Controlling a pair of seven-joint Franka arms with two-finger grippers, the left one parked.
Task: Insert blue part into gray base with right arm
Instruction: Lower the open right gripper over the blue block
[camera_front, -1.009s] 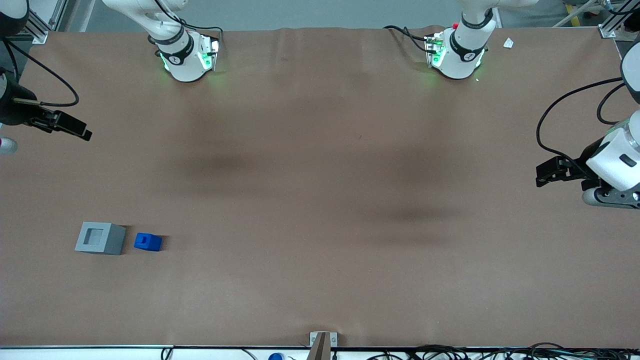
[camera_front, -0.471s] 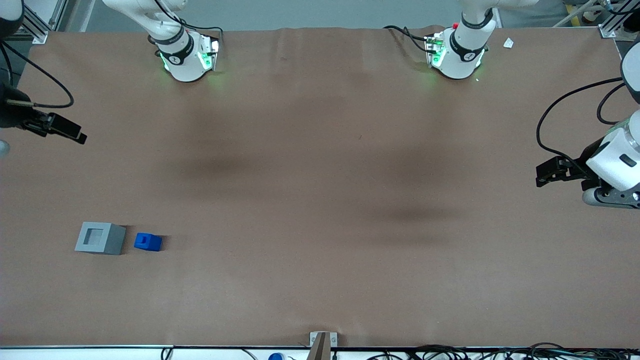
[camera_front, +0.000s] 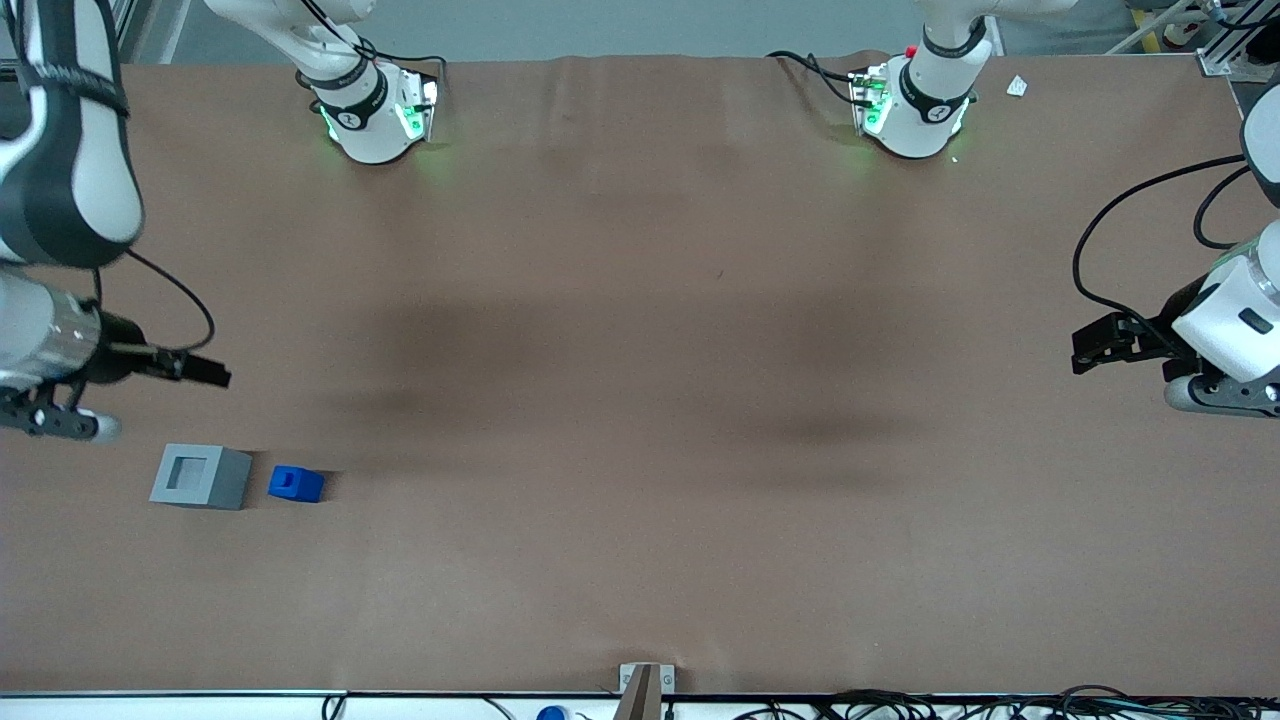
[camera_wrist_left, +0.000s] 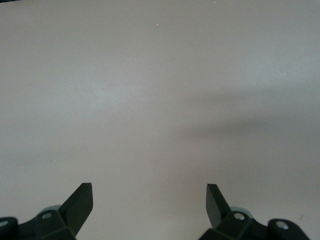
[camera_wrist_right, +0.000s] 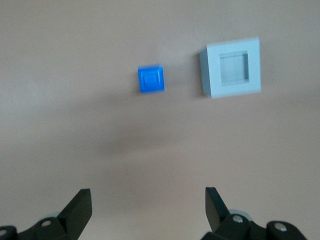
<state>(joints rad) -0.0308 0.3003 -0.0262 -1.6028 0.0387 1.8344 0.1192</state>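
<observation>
Since a moment ago the white jointed right arm (camera_front: 60, 190) has swung toward the front camera, so from the front its slim black gripper (camera_front: 205, 374) now hangs above the brown table (camera_front: 640, 400), a little farther from the camera than the light gray square base (camera_front: 200, 476) and the small bright blue plastic part (camera_front: 296, 484), which sit just beside each other, apart, at the working arm's end. From the right wrist, the gripper (camera_wrist_right: 148, 207) has its fingers spread wide and empty, with the blue part (camera_wrist_right: 151, 79) and the gray base (camera_wrist_right: 231, 68), recess facing up, both resting on the table.
</observation>
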